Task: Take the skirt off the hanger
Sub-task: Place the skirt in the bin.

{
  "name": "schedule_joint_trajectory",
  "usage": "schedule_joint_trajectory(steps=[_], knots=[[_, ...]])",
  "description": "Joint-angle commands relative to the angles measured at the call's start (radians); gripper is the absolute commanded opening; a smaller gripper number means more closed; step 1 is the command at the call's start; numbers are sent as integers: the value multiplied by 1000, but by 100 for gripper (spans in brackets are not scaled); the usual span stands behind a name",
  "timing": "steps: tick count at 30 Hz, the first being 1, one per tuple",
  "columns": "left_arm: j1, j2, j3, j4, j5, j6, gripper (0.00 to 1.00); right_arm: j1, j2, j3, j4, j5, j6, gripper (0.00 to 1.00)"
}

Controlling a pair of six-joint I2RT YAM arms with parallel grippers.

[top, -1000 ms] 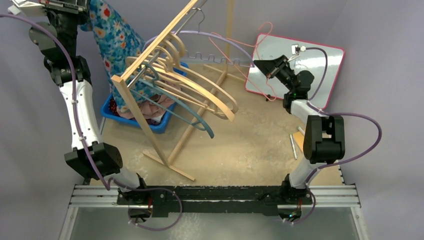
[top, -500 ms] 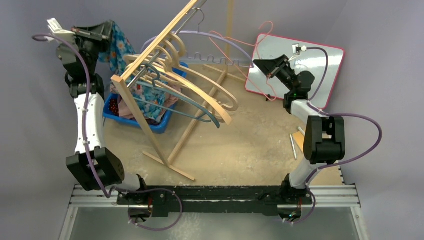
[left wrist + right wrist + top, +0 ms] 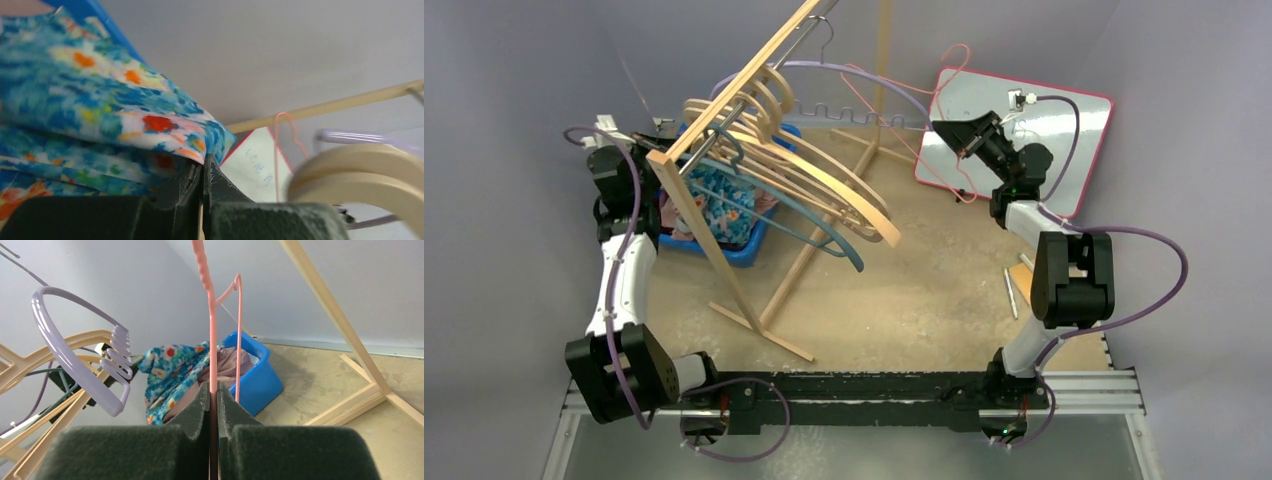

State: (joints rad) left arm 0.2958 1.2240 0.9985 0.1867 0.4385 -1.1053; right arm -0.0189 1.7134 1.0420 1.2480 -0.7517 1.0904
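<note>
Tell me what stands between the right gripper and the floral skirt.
Top view: the wooden rack, with wooden hangers and a lilac hanger, stands between the right gripper and the floral skirt.

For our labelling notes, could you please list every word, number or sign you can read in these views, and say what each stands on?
Faint blue handwriting on the pink-rimmed white board: too blurred to read.
Skirt, pink hanger, blue bin: no text on them.
No other word, number or sign can be read in any view.
</note>
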Motion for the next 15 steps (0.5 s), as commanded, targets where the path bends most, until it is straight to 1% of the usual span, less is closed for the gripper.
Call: schedule_joint_trajectory(steps=[1, 4, 7, 9, 11, 15], knots=[[-75, 103, 3, -133, 24, 186, 0, 0, -76, 27, 10, 4, -62, 0], [-138, 164, 6, -184, -12, 226, 0, 0, -93, 32, -16, 4, -82, 0], [-186, 165, -58, -169, -93, 230, 0, 0, -110, 39, -57, 10, -115, 0], [-193, 163, -135, -143, -133, 204, 0, 0, -117, 48, -78, 9, -131, 0], [-193, 180, -196, -122, -145, 192, 0, 2, -119, 68, -102, 0, -151, 0], [-192, 230, -218, -184, -143, 246, 0, 3, -128, 129, -176, -33, -223, 0]])
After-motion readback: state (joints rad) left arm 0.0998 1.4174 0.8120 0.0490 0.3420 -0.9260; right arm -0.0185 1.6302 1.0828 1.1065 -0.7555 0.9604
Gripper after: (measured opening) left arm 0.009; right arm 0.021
